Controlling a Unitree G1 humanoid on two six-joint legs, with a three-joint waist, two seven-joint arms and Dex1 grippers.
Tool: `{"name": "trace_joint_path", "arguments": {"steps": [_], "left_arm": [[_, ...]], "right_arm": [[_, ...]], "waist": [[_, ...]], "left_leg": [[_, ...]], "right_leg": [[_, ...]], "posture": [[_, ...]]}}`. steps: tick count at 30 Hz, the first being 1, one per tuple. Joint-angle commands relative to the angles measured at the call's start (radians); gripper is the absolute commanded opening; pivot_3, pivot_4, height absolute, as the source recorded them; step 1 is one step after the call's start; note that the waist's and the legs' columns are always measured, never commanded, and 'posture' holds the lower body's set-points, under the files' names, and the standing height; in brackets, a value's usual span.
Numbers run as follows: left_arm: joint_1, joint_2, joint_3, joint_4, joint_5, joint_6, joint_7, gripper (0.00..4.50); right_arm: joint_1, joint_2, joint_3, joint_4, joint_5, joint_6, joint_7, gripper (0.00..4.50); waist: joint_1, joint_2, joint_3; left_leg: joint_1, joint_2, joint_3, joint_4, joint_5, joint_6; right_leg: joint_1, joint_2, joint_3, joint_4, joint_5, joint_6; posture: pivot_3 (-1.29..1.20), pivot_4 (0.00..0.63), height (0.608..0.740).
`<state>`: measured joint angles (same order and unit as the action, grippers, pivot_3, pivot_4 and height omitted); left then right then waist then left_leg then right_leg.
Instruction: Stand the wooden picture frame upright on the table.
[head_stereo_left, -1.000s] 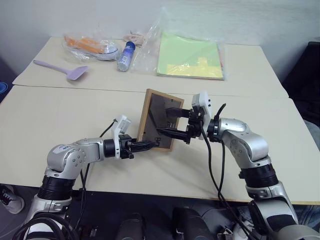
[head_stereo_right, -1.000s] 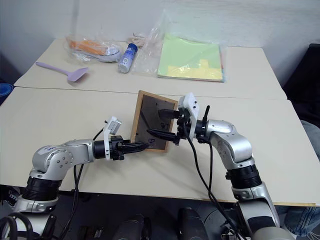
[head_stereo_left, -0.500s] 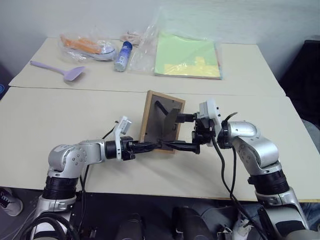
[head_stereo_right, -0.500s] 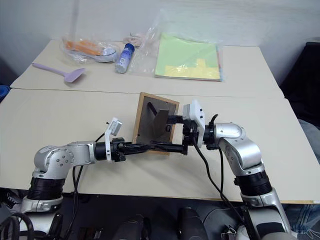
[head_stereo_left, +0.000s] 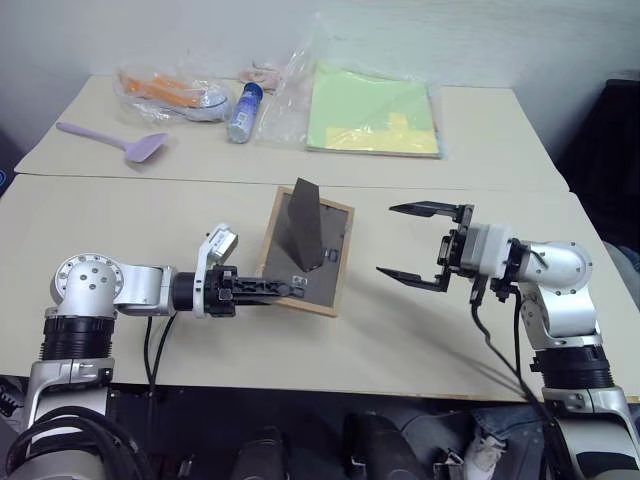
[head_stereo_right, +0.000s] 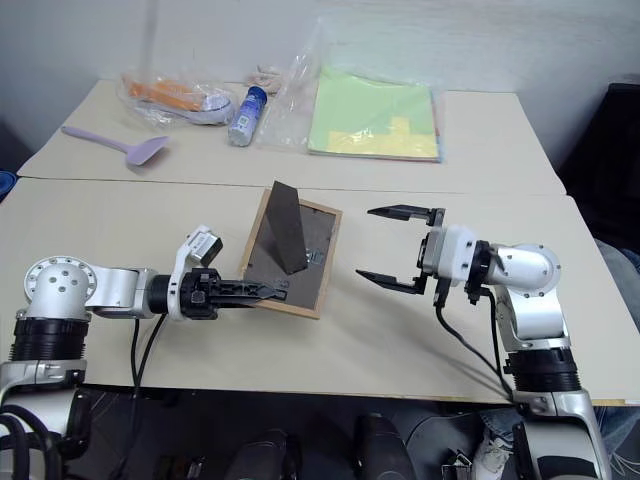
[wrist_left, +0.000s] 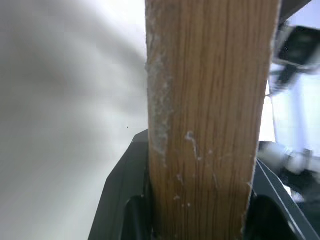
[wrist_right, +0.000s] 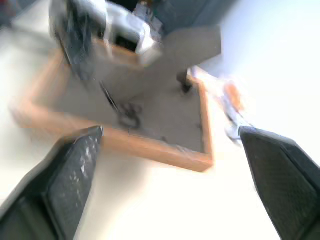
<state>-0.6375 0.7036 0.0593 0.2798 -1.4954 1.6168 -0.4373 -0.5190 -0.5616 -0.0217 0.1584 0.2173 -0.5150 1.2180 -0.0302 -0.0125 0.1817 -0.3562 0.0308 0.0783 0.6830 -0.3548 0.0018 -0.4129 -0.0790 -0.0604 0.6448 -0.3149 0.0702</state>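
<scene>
1. A lilac spatula (head_stereo_left: 120, 141) lies at the far left of the far tabletop, well apart from the frame.
2. The left gripper (head_stereo_left: 285, 289) reaches in from the left, its fingers pinching the frame's near left corner; in the left wrist view the light wood edge (wrist_left: 210, 120) sits clamped between the two black fingers (wrist_left: 125, 200), showing grain and small whitish scuffs.
3. The frame (head_stereo_left: 325, 262) is near the middle of the near tabletop (head_stereo_left: 130, 225), back side up and tilted, its held near edge looking slightly raised; whether the far edge touches the tabletop cannot be told.
4. The frame is a small rectangle with a light-wood rim around a dark grey-brown back panel.
5. Its stand (head_stereo_left: 303, 226), a dark wedge-shaped flap, is folded out and sticks up from the back panel.
6. The picture side faces down and cannot be seen.
7. Beyond the frame, on the far tabletop, lie a clear bag with orange contents (head_stereo_left: 175, 88), a blue-capped bottle (head_stereo_left: 243, 110) and green-yellow sheets in plastic (head_stereo_left: 370, 110).
8. The right gripper (head_stereo_left: 412, 243) hangs right of the frame, apart from it, fingers spread wide and holding nothing, pointing towards the frame.
</scene>
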Motion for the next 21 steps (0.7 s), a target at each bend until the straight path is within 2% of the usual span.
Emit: {"name": "trace_joint_path", "arguments": {"steps": [1, 4, 7, 11, 15, 16, 17, 19, 21], "left_arm": [[-0.069, 0.033, -0.068, 0.063, -0.207, -0.002, 0.059, 1.31], [-0.098, 0.043, -0.119, 0.105, -0.329, -0.004, 0.126, 1.31], [-0.111, 0.071, -0.181, 0.107, -0.456, -0.032, 0.181, 1.31], [-0.122, 0.081, -0.214, 0.115, -0.477, -0.037, 0.182, 1.31], [-0.123, 0.088, -0.222, 0.113, -0.477, -0.035, 0.159, 1.31], [-0.125, 0.088, -0.222, 0.113, -0.477, -0.035, 0.154, 1.31], [-0.124, 0.084, -0.215, 0.108, -0.477, -0.042, 0.153, 1.31], [-0.107, 0.077, -0.174, 0.066, -0.477, -0.077, 0.162, 2.04], [-0.080, 0.086, -0.124, 0.008, -0.477, -0.111, 0.161, 2.63]], "right_arm": [[-0.076, 0.025, 0.044, 0.121, -0.179, -0.312, -0.097, 4.47], [-0.122, 0.049, 0.074, 0.215, -0.307, -0.471, -0.205, 4.47], [-0.158, 0.084, 0.088, 0.279, -0.396, -0.552, -0.329, 4.47], [-0.180, 0.112, 0.109, 0.329, -0.500, -0.623, -0.464, 3.55], [-0.180, 0.114, 0.107, 0.340, -0.559, -0.630, -0.583, 2.09], [-0.179, 0.110, 0.111, 0.345, -0.570, -0.628, -0.603, 1.87], [-0.175, 0.109, 0.106, 0.347, -0.587, -0.630, -0.633, 1.82], [-0.171, 0.106, 0.108, 0.350, -0.603, -0.621, -0.674, 1.80], [-0.171, 0.102, 0.114, 0.351, -0.597, -0.603, -0.701, 1.41]], "waist": [[-0.002, 0.000, 0.000], [-0.002, 0.000, 0.000], [-0.003, 0.000, 0.000], [-0.002, 0.000, 0.000], [-0.002, 0.000, 0.000], [-0.002, 0.000, 0.000], [-0.002, 0.000, 0.000], [-0.002, 0.000, 0.000], [-0.002, 0.000, 0.000]], "left_leg": [[0.000, 0.000, 0.000, 0.000, 0.000, 0.000], [0.000, 0.000, 0.000, 0.000, 0.001, -0.001], [0.000, 0.000, 0.000, 0.000, 0.001, -0.001], [0.000, 0.000, 0.000, 0.001, 0.001, -0.001], [0.000, 0.000, 0.000, 0.001, 0.001, 0.000], [0.000, 0.000, 0.000, 0.001, 0.001, 0.000], [0.000, 0.000, 0.000, 0.001, 0.001, 0.000], [0.000, 0.000, 0.000, 0.001, 0.001, 0.000], [0.000, 0.000, 0.000, 0.001, 0.001, 0.000]], "right_leg": [[0.000, 0.000, 0.000, 0.000, 0.000, 0.000], [0.000, 0.000, 0.000, 0.001, 0.000, 0.000], [0.000, 0.000, 0.000, 0.001, 0.000, 0.000], [0.000, 0.000, 0.000, 0.001, 0.000, 0.000], [0.000, 0.000, 0.000, 0.001, 0.000, 0.000], [0.000, 0.000, 0.000, 0.001, 0.000, 0.000], [0.000, 0.000, 0.000, 0.001, 0.000, 0.000], [0.000, 0.000, 0.000, 0.001, 0.000, 0.000], [0.000, 0.000, 0.000, 0.001, 0.000, 0.000]], "posture": [[0.00, 0.150, 0.740], [0.00, 0.150, 0.740], [0.00, 0.150, 0.740], [0.00, 0.150, 0.740], [0.00, 0.150, 0.740], [0.00, 0.150, 0.740], [0.00, 0.150, 0.740], [0.00, 0.150, 0.740], [0.00, 0.150, 0.740]]}}
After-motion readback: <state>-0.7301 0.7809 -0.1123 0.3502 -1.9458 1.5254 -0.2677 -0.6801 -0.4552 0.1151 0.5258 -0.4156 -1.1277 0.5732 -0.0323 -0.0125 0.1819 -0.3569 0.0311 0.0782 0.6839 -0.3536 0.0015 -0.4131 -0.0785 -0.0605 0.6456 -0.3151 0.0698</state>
